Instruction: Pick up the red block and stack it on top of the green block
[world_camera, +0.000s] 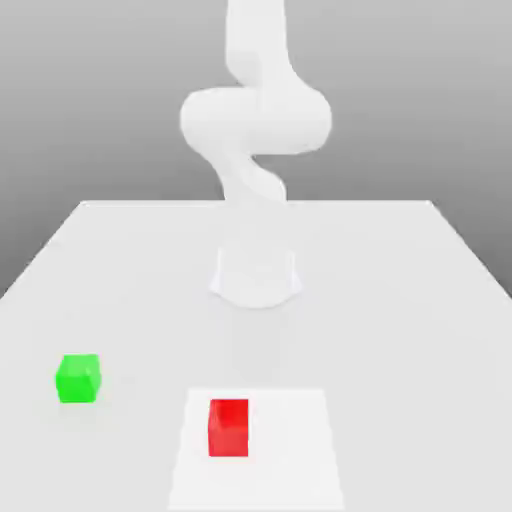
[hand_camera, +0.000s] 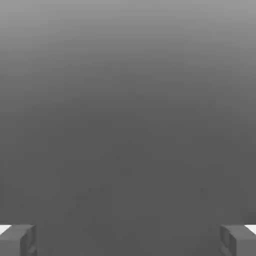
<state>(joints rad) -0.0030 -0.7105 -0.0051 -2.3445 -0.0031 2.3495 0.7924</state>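
Red block (world_camera: 229, 427) sits low and just left of centre in the exterior view, on a paler square patch (world_camera: 300, 450) of the table (world_camera: 400, 300). Well apart from it, at the lower left, rests the green block (world_camera: 78, 378), its top bare and ready to be stacked on. Above the hand view's grey blankness the end effector (hand_camera: 128, 240) spreads its fingers (hand_camera: 17, 239) wide, holding nothing, presumably readied for a grasp not yet begun.

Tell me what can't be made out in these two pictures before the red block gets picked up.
- Gripper: in the hand view the picture's edge cuts the fingers down to their tips, set wide apart.
- Arm: in the exterior view its top runs off the upper edge.
- Red block and green block: their far faces are turned away in the exterior view.
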